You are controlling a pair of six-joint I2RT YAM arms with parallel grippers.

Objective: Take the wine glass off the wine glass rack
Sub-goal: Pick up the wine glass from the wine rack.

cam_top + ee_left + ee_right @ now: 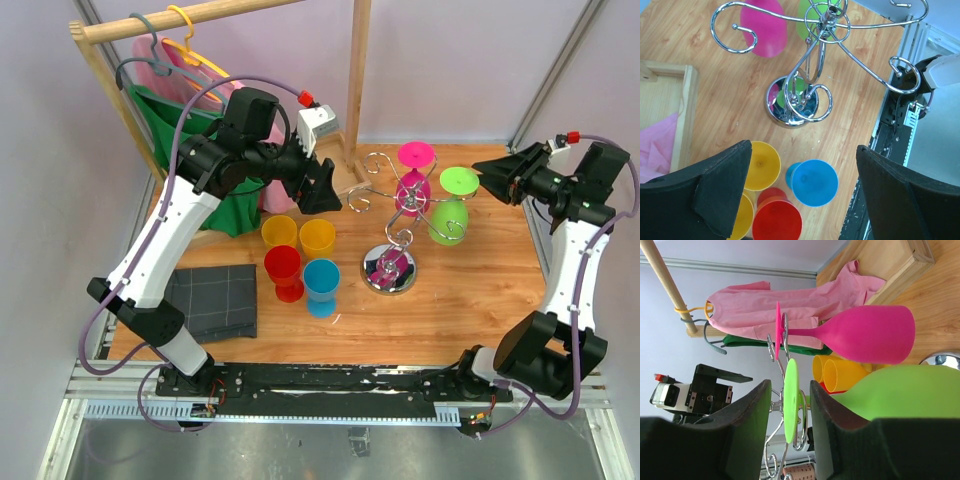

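Note:
The chrome wine glass rack [391, 232] stands mid-table on its round mirrored base [790, 105]. A green wine glass [449, 216] and a pink wine glass [413, 186] hang upside down from its hook arms. My right gripper [790, 385] sits at the green glass's foot [791, 400]. Its fingers [747, 425] stand on either side of the thin disc, with a narrow gap showing on both sides. The green bowl [905, 390] fills the lower right of that view. My left gripper [804, 146] hangs wide open above the cups, left of the rack, holding nothing.
Two yellow cups [298, 234], a red cup [283, 268] and a blue cup [322, 279] stand left of the rack. A grey cloth [215, 298] lies at the front left. A wooden clothes rack [190, 18] with pink and green garments stands at the back left.

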